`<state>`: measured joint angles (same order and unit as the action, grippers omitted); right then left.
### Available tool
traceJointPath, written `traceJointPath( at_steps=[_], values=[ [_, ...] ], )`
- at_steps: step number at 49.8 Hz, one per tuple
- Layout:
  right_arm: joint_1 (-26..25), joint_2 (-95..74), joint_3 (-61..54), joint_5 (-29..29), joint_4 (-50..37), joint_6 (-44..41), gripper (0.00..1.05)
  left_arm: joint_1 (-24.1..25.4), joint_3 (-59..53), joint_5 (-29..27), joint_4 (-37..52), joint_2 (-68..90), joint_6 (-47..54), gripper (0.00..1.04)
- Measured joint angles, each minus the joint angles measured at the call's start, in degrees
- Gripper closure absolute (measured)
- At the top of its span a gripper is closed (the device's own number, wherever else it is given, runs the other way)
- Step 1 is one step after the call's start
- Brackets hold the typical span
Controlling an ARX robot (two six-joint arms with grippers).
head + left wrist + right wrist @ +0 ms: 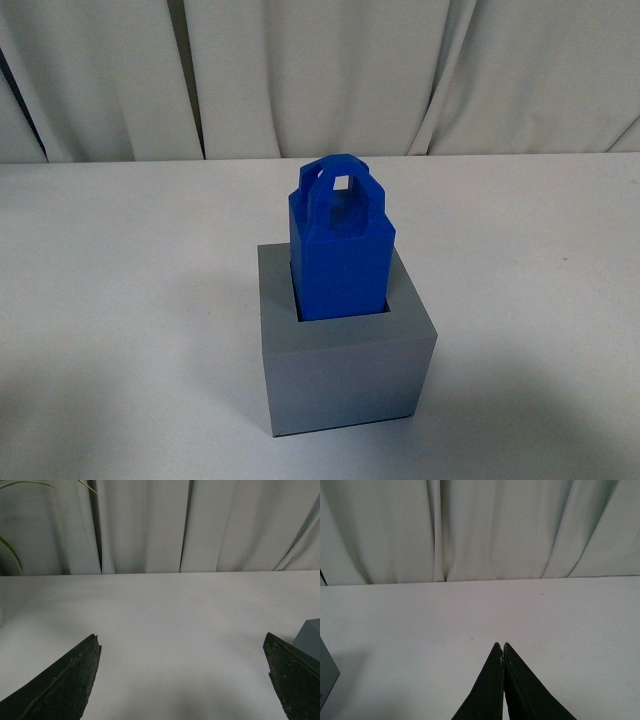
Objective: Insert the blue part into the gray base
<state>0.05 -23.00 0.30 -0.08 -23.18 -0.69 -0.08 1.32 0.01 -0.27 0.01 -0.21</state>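
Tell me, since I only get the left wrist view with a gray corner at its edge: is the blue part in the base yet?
Observer: Yes. The blue part stands in the gray base recess, its handle sticking up.
Operator: Is anything holding it?
Observer: No. The front view shows no arm near it.
Operator: And the right gripper?
Observer: The right gripper has its jaws closed on nothing, over bare table.

You see a matte white flat tabletop [120, 300] | pale grey-white pleated fabric curtain [330, 70] behind its far edge | thin green plant leaves [12, 550] at one curtain side | soft, even light
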Motion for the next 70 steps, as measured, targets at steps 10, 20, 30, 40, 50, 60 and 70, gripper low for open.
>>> traceJointPath(
  at_steps=[10, 20, 30, 40, 50, 60, 70],
  values=[
    [0.0, 5.6, 0.0, 0.0, 5.6, 0.0, 1.02, 0.0, 0.0, 0.0, 0.0, 0.0, 0.0, 0.06],
    [0.0, 9.2, 0.0, 0.0, 9.1, 0.0, 1.02, 0.0, 0.0, 0.0, 0.0, 0.0, 0.0, 0.06],
    [0.0, 11.6, 0.0, 0.0, 11.6, 0.0, 1.02, 0.0, 0.0, 0.0, 0.0, 0.0, 0.0, 0.06],
    [0.0, 18.8, 0.0, -0.1, 20.6, 0.0, 0.98, 0.0, 0.0, 0.0, 0.0, 0.0, 0.0, 0.06],
    [0.0, 22.7, 0.0, -0.1, 23.1, 0.0, 0.54, 0.0, 0.0, 0.0, 0.0, 0.0, 0.0, 0.06],
    [0.0, 22.8, 0.0, -0.1, 23.1, 0.0, 0.21, 0.0, 0.0, 0.0, 0.0, 0.0, 0.0, 0.06],
    [0.0, 22.8, 0.0, -0.1, 23.1, 0.1, 0.08, 0.0, 0.0, 0.0, 0.0, 0.0, 0.0, 0.06]
  ],
)
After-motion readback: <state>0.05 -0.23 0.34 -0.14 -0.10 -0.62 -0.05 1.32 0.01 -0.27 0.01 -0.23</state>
